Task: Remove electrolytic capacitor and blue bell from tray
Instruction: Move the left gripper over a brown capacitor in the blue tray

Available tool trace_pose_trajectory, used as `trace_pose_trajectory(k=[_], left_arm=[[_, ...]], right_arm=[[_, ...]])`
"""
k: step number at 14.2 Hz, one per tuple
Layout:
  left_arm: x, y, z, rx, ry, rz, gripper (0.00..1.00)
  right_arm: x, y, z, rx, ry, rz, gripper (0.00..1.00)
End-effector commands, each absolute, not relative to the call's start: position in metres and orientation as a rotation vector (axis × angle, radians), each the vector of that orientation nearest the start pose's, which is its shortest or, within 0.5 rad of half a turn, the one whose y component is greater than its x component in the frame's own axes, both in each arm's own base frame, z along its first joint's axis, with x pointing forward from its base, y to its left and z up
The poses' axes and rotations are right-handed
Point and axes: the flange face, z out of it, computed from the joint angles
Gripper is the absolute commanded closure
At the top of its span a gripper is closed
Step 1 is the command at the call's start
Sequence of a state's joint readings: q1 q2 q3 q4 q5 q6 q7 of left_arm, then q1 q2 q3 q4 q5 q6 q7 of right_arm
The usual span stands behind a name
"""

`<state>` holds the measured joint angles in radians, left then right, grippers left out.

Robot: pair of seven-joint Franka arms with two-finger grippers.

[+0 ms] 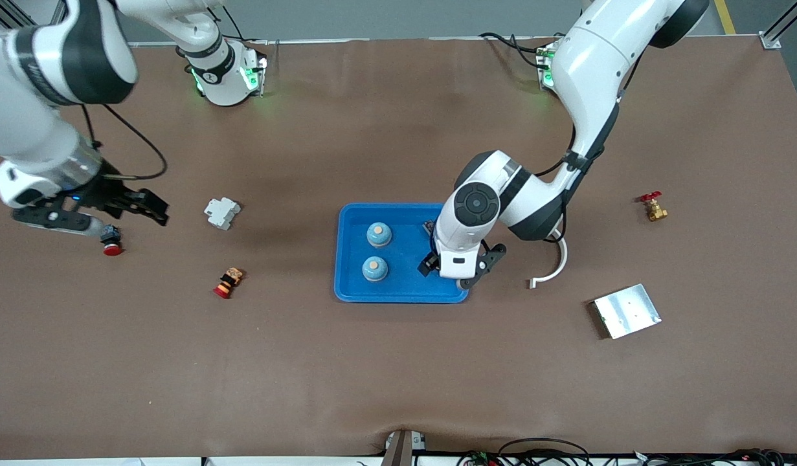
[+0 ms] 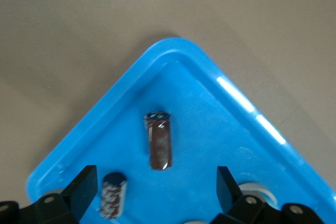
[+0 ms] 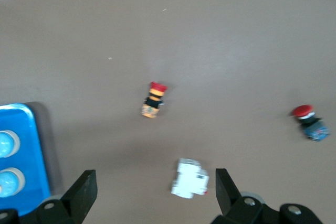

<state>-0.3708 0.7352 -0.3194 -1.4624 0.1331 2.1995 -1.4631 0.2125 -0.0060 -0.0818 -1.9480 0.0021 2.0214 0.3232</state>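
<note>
Left wrist view: left gripper (image 2: 155,190) wide open, empty, low over tray (image 2: 220,124); two capacitors (image 2: 159,140) between and beside fingers (could grab wrong one). Bells (image 1: 379,234) close by, risk of bumping. Right gripper (image 1: 145,207) open, empty, moving off-tray.

High front camera facing the robots, both wrist cameras looking down, all sharing tray (image 1: 353,285).

We see two dark capacitors (image 2: 159,141) lying apart in a corner of the blue tray (image 2: 121,85), our left pincer (image 2: 153,192) spread open over them.
</note>
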Motion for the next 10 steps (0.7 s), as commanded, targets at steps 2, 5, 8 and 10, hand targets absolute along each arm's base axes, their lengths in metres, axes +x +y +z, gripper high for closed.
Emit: trace_pose_trajectory(k=[2,5,8,10], left_arm=[[0.604,-0.424,0.256,-2.98,-1.348,0.022,0.0],[0.609,-0.425,0.24,-2.942,-1.424,-0.022,0.0],[0.611,-0.427,0.226,-2.897,-1.53,-0.021,0.0],[0.608,-0.43,0.224,-2.899,-1.522,-0.019,0.0]], right_arm=[[0.572,0.143,0.444,-3.09,0.37,-0.135,0.0],[0.578,0.182,0.415,-3.078,0.423,-0.144,0.0],[0.582,0.226,0.385,-3.051,0.538,-0.159,0.0],[0.586,0.254,0.362,-3.035,0.602,-0.167,0.0]])
